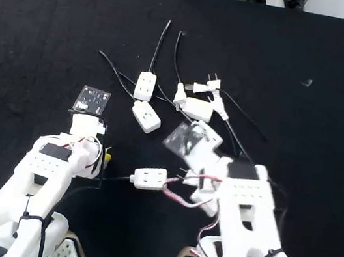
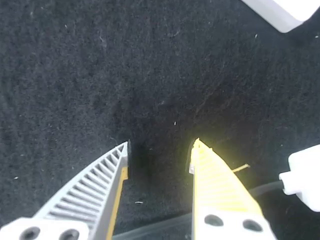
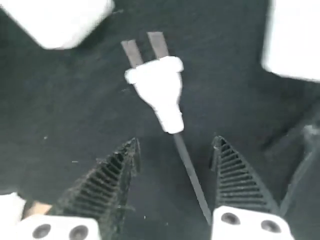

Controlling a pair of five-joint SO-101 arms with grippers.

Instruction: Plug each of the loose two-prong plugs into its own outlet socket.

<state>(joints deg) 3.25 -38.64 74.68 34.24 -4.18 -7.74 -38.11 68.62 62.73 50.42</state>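
Right gripper (image 3: 175,142) is open and empty, its jaws straddling the cord (image 3: 189,170) just behind a loose two-prong plug (image 3: 157,87). The plug lies flat on the black table (image 1: 330,128), prongs pointing away toward a white socket block (image 3: 60,20). Left gripper (image 2: 160,145) is also open, holding nothing, above bare cloth near another socket (image 2: 305,180). The step looks like grasping the plug: advance onto the plug body, not the cord, close square across it, and keep the prongs level. The target socket is hard to tell.
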